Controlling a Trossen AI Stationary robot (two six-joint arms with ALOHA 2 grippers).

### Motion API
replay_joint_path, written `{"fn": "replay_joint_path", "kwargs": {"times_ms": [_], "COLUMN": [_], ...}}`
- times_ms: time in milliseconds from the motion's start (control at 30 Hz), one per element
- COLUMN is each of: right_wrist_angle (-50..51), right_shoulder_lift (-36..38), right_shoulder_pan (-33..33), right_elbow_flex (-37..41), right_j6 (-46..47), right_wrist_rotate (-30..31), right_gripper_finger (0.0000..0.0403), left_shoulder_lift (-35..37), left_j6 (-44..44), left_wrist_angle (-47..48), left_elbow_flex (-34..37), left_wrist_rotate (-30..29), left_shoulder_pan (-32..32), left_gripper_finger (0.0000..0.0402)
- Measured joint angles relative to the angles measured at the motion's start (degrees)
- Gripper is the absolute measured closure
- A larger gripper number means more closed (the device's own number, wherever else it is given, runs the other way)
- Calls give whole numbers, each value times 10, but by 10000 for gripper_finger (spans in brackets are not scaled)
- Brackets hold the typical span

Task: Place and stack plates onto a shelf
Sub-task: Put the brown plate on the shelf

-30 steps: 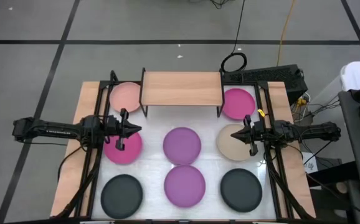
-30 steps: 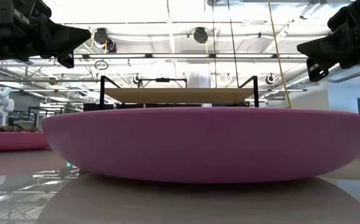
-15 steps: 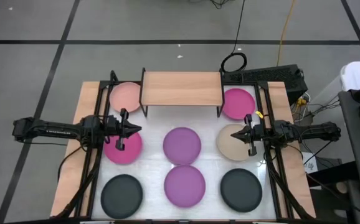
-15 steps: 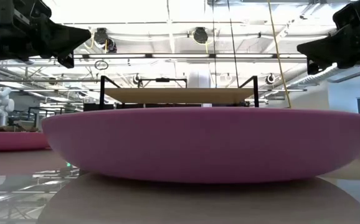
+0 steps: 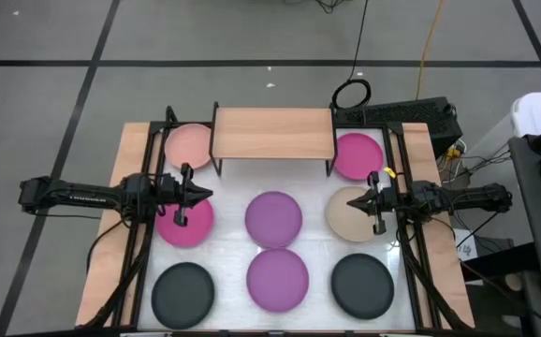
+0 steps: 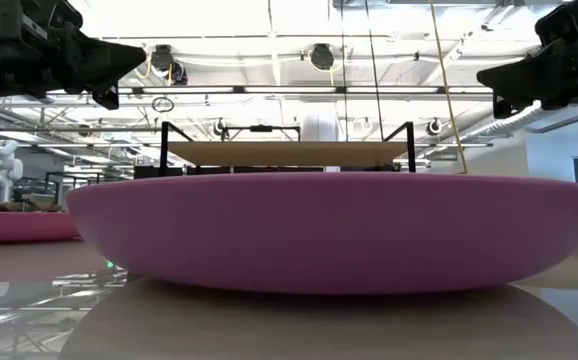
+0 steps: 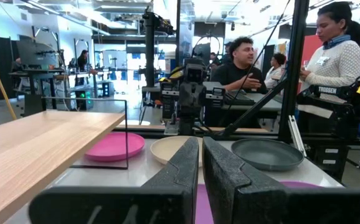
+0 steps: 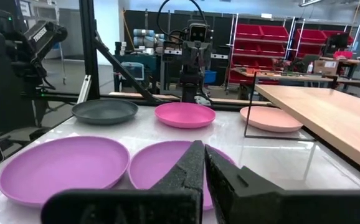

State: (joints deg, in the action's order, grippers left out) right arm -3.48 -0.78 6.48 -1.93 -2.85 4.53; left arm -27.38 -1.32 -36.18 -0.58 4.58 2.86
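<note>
Shelf [image 5: 272, 133] bare at the table's far edge; all 8 plates lie singly on the table, none stacked. Left gripper [image 5: 203, 195] hangs above the magenta plate [image 5: 188, 223], right gripper [image 5: 358, 199] above the beige plate [image 5: 348, 214]; both have fingers nearly together, holding nothing. Judged: no pick begun. Next move needs the jaws opened, then lowered onto a rim.
</note>
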Motion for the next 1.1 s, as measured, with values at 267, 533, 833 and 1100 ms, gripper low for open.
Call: {"fn": "replay_joint_path", "kwargs": {"times_ms": [267,533,833,1100], "right_wrist_angle": [-86,-209,-223,-170], "right_shoulder_lift": [0,0,0,-6], "right_shoulder_pan": [0,0,0,0], "right_elbow_flex": [0,0,0,-11], "right_j6": [26,-4,89,74], "right_wrist_rotate": [0,11,15,17], "right_gripper_finger": [403,403,403,403], "left_shoulder_lift": [0,0,0,0], "left_j6": [0,0,0,0], "left_wrist_angle": [0,0,0,0], "left_elbow_flex": [0,0,0,0], "left_wrist_rotate": [0,0,0,0], "left_shoulder_pan": [0,0,0,0], "left_gripper_finger": [376,376,376,376]}}
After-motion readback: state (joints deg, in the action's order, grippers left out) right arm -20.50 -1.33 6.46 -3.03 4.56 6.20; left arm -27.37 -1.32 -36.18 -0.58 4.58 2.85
